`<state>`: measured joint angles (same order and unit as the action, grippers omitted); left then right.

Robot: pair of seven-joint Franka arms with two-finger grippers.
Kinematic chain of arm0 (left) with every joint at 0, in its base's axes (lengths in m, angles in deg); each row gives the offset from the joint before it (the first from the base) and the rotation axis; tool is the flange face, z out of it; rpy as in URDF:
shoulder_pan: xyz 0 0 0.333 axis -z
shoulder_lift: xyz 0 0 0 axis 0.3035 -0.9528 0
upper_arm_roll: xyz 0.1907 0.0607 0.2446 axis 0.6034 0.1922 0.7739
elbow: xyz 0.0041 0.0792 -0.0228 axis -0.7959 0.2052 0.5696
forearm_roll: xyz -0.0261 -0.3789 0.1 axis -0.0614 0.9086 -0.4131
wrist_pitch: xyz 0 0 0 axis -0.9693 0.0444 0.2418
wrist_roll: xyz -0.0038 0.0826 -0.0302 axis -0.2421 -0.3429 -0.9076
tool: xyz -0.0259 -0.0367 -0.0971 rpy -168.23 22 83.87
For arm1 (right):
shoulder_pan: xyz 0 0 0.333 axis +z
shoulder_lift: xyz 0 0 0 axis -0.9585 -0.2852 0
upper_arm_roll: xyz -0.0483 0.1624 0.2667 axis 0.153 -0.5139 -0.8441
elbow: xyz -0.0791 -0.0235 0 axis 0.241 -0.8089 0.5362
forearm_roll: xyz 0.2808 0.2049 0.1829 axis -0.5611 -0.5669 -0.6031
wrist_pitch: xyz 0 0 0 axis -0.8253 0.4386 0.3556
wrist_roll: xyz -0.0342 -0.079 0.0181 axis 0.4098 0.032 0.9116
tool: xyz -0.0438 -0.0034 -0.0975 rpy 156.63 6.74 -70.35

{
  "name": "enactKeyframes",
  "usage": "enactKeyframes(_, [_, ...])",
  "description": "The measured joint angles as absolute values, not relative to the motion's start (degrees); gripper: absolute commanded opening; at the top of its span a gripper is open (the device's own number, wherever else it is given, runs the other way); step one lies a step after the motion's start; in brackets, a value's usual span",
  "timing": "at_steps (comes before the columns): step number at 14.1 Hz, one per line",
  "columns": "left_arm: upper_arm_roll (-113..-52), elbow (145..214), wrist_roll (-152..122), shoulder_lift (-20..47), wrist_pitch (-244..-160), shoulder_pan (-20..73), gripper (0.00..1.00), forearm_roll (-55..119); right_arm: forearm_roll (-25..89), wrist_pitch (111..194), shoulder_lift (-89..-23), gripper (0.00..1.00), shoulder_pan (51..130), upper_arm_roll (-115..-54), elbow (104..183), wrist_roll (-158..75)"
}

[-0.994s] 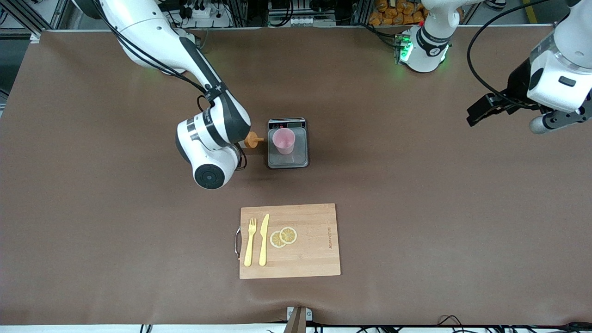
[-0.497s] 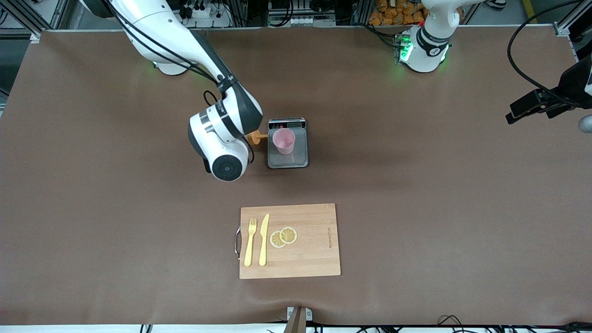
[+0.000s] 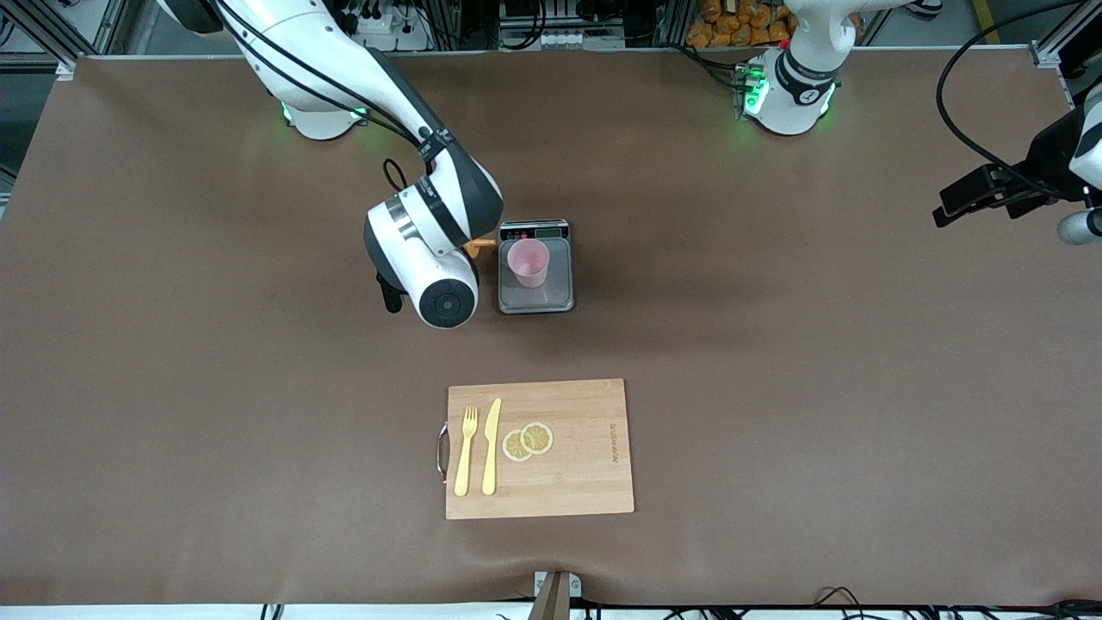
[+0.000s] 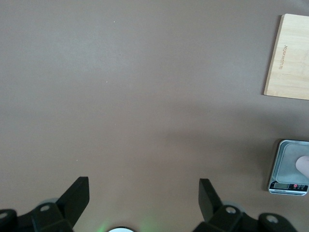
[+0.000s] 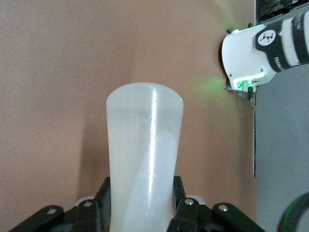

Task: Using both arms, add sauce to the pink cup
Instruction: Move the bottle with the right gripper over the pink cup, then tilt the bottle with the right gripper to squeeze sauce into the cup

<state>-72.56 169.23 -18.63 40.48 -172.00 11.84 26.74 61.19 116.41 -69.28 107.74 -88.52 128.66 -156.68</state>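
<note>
Front view, surface (image 3: 775,362): brown mat carrying a cutting board (image 3: 568,465), a scale (image 3: 535,293) and both arms.
Right arm: since a second ago it has swung its wrist toward the scale, keeping the bottle beside the cup.
Left arm: has drawn back to its own end of the surface and waits.
Cutting board: nearer the camera than the scale, bearing a fork (image 3: 466,451), a knife (image 3: 492,446) and lemon slices (image 3: 528,440).
Right claw (image 5: 143,203): clamped on the sauce bottle (image 5: 144,159), its orange nozzle (image 3: 476,246) tipped toward the cup.
Left claw (image 4: 144,198): spread wide, empty.
Pink cup (image 3: 528,263): upright on the scale.
Meaning: pouring looks imminent; nozzle not yet over the rim.
</note>
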Motion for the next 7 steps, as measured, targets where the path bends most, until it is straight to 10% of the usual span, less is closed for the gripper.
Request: enactKeyframes(7, [-69.75, 172.77, -14.29, 42.15, -172.23, 11.85, 1.0, 26.74, 63.5, 111.75, -71.39, 0.48, 107.75, -88.24, 124.87, -157.1])
